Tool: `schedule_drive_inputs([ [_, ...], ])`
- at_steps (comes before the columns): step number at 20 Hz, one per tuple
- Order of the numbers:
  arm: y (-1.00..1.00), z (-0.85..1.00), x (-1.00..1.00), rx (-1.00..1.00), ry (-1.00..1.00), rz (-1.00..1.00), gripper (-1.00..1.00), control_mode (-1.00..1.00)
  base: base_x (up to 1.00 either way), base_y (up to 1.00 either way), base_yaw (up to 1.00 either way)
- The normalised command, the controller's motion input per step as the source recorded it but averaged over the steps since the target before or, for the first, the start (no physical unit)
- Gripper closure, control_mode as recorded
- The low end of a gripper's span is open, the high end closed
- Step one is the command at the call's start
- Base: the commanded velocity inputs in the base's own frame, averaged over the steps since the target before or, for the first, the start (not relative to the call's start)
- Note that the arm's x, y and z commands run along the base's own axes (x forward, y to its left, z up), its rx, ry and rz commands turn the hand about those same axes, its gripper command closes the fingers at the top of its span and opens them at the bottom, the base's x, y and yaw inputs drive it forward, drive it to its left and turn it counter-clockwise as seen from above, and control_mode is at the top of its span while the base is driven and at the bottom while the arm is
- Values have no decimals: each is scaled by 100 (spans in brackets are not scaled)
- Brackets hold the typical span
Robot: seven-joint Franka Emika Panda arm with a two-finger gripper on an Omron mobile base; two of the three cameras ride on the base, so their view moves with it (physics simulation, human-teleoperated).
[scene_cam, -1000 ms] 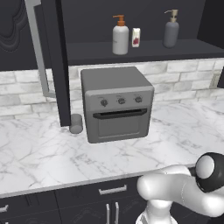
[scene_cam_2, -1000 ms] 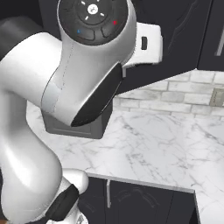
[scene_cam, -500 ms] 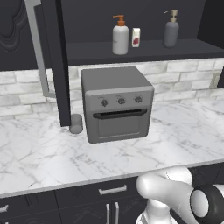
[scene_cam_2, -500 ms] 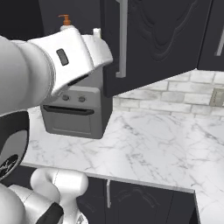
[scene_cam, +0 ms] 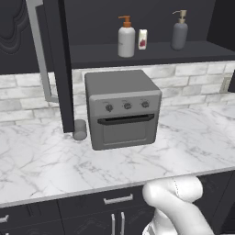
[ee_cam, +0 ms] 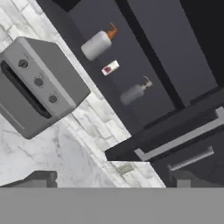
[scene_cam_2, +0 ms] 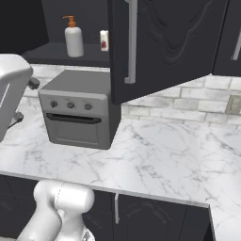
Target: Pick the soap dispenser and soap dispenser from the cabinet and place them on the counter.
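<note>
Left base view: both the white soap dispenser [scene_cam: 126, 40] and the grey soap dispenser [scene_cam: 180, 33] stand in the cabinet [scene_cam: 137, 53], so neither is on the counter [scene_cam: 55, 165] yet. The gripper [ee_cam: 111, 181] is spread wide, holding nothing.

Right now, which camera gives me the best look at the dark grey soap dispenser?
The left base view: the dark grey soap dispenser stands upright on the cabinet shelf, unobstructed. The hand view shows it tilted and small. In the right base view an open cabinet door blocks where it would stand.

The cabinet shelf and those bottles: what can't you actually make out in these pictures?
- Grey soap dispenser: in the right base view the open cabinet door hides it.
- Small carton: its red mark is too small to read.
- Grey cup: the toaster oven hides it in the right base view.
</note>
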Motion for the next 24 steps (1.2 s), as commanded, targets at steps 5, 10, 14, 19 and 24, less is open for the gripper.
schedule_drive_inputs([
  [5, 77, -22, 54, -32, 0, -6, -100, -100, 0, 0, 0],
  [10, 27, -17, 70, -25, 0, -15, -100, -100, 0, 0, 0],
  [14, -3, -5, 64, -20, 4, -29, -100, -100, 0, 0, 0],
  [19, -15, 0, 46, -11, 7, -37, -100, -100, 0, 0, 0],
  [24, -24, 0, 46, -2, 5, -35, -100, -100, 0, 0, 0],
])
